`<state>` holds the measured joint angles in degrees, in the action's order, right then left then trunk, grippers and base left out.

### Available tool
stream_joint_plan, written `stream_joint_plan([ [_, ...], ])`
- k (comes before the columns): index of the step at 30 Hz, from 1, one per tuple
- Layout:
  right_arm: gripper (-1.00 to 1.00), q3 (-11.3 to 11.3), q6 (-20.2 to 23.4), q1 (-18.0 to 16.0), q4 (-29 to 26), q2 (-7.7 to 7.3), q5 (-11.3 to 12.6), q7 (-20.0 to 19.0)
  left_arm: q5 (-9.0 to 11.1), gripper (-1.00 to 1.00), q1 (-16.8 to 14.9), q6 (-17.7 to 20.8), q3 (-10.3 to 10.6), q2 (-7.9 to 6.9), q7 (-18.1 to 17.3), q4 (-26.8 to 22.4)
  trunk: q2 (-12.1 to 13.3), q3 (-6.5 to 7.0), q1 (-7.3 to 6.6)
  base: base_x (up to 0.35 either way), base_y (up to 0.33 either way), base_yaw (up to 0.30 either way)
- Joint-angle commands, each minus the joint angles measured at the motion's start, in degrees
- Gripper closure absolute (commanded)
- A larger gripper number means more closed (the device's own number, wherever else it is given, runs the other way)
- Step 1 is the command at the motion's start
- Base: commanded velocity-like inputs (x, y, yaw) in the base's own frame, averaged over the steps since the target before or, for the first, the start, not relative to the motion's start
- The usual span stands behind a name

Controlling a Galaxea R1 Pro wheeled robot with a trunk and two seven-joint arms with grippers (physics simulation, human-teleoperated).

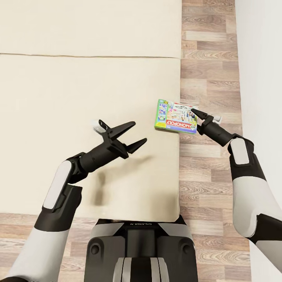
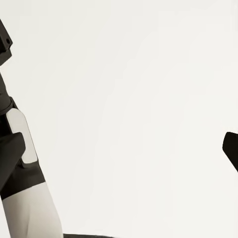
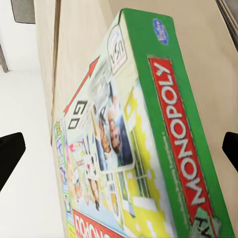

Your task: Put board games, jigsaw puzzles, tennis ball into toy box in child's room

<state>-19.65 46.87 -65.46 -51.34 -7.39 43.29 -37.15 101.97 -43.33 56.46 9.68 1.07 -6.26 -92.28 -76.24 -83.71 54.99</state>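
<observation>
A green-edged Monopoly board game lies at the right edge of the beige bed, part of it overhanging the floor. My right gripper is at the box's right end. Close up, the box sits between the two spread fingers of the right gripper, with a gap to one fingertip; the gripper is open. My left gripper hovers open over the mattress, left of the box, with nothing in it.
A strip of wood-plank floor runs along the bed's right side, bounded by a white wall. My base stands against the bed's near edge. A seam crosses the mattress farther back.
</observation>
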Motion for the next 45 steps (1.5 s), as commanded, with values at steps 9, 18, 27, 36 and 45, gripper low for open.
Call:
stream_joint_plan([
  [9, -1.0, -0.1, 0.3, 0.0, 0.0, 0.0, 0.0, -0.1, -0.5, -1.0, -0.3, 0.1, 0.3, 0.06, -0.6, 0.0, 0.0, -0.01, 0.0, 0.0, 0.0, 0.003],
  [18, -1.0, -0.1, 0.3, 0.0, 0.0, 0.0, 0.0, -0.1, -0.5, -1.0, -0.4, 0.1, 0.5, 0.07, -0.5, 0.0, 0.0, -0.01, 0.0, 0.0, 0.0, 0.001],
  [27, -1.0, -0.1, 0.3, 0.0, 0.0, 0.0, 0.0, -0.1, -0.5, -1.0, -0.5, 0.1, 0.5, 0.07, -0.6, 0.0, 0.0, 0.03, 0.0, 0.0, 0.0, 0.041],
  [36, -1.0, -0.1, 0.3, 0.1, 0.0, 0.06, 0.0, -0.1, -0.5, -1.0, -0.4, 0.1, 0.5, 0.04, -0.6, 0.0, 0.0, 0.13, 0.0, 0.0, 0.0, 0.077],
  [45, -1.0, 0.0, 0.3, 0.2, 0.0, 0.22, -0.1, -0.1, -0.5, -1.0, -0.5, 0.1, 0.5, 0.01, -0.5, 0.0, 0.0, 0.16, 0.0, 0.0, 0.0, 0.019],
])
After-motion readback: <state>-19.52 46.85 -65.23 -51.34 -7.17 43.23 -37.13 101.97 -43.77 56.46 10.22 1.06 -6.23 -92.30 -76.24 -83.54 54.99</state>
